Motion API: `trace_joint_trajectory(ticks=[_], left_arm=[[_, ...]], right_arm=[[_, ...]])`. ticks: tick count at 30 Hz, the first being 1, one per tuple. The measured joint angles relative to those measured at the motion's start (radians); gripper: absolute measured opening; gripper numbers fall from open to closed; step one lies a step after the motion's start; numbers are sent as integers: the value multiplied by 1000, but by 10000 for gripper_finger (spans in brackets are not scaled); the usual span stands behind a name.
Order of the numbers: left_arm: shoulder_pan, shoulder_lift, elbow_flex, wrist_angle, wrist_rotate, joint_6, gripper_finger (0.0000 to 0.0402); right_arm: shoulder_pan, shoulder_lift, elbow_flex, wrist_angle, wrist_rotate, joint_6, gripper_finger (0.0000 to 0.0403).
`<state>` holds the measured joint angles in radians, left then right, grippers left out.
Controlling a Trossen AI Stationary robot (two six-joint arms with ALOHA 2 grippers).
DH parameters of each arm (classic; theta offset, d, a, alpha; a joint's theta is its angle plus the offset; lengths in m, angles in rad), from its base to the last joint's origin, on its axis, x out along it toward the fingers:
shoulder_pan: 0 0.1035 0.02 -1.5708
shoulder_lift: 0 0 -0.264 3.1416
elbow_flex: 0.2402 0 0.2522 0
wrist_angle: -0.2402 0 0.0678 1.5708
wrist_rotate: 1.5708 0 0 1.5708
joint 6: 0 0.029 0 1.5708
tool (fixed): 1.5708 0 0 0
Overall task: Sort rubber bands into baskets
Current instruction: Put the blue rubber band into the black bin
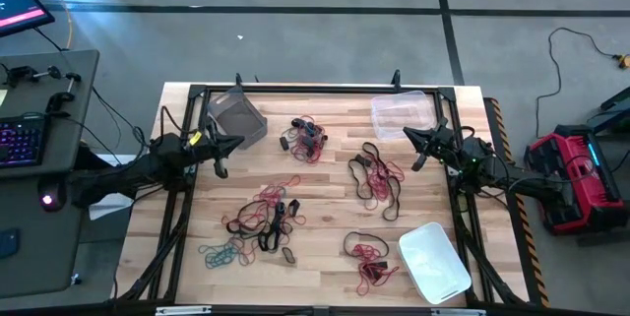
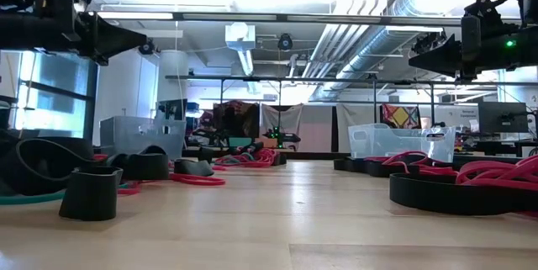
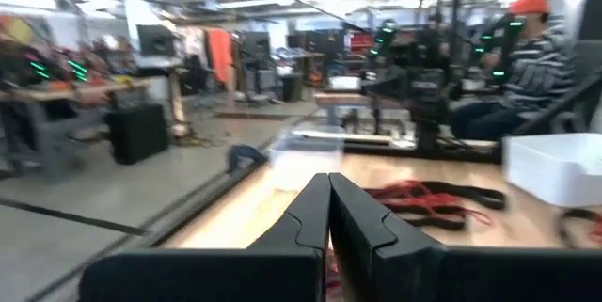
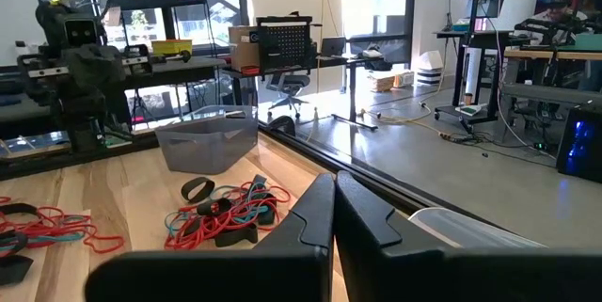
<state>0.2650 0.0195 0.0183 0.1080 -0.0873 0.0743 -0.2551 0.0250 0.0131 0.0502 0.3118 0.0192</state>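
Rubber bands in red, teal and black lie in loose heaps on the wooden table: one far centre (image 1: 307,137), one right of centre (image 1: 374,180), one centre-left (image 1: 264,216), and smaller ones near the front (image 1: 219,252) (image 1: 369,257). The grey basket (image 1: 236,114) stands far left, the clear basket (image 1: 402,114) far right and the whitish basket (image 1: 434,262) near right. My left gripper (image 1: 231,146) (image 3: 328,198) hovers shut over the table's left side. My right gripper (image 1: 411,137) (image 4: 334,198) hovers shut beside the clear basket. Both point level toward the table's middle.
A dark frame (image 1: 295,90) runs along the table's edges. A desk with a keyboard (image 1: 22,144) stands to the left, and a red device (image 1: 571,173) lies on the floor to the right. A seated person (image 3: 527,48) shows beyond the table.
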Motion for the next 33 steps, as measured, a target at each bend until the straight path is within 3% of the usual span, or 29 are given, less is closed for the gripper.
trace_joint_trajectory(ticks=[3, 10, 18, 28, 33], left_arm=[[-8, 0, 12, 7, -46, 15, 0], [-75, 0, 21, -85, -17, -84, 0], [-135, 35, 30, -146, -161, -41, 0], [-142, 116, 30, -146, -194, -12, 0], [-169, 117, 30, -141, -158, -149, 0]], right_arm=[[0, 0, 0, 0, 0, 0, 0], [0, 0, 0, 0, 0, 0, 0], [0, 0, 0, 0, 0, 0, 0], [0, 0, 0, 0, 0, 0, 0], [0, 0, 0, 0, 0, 0, 0]])
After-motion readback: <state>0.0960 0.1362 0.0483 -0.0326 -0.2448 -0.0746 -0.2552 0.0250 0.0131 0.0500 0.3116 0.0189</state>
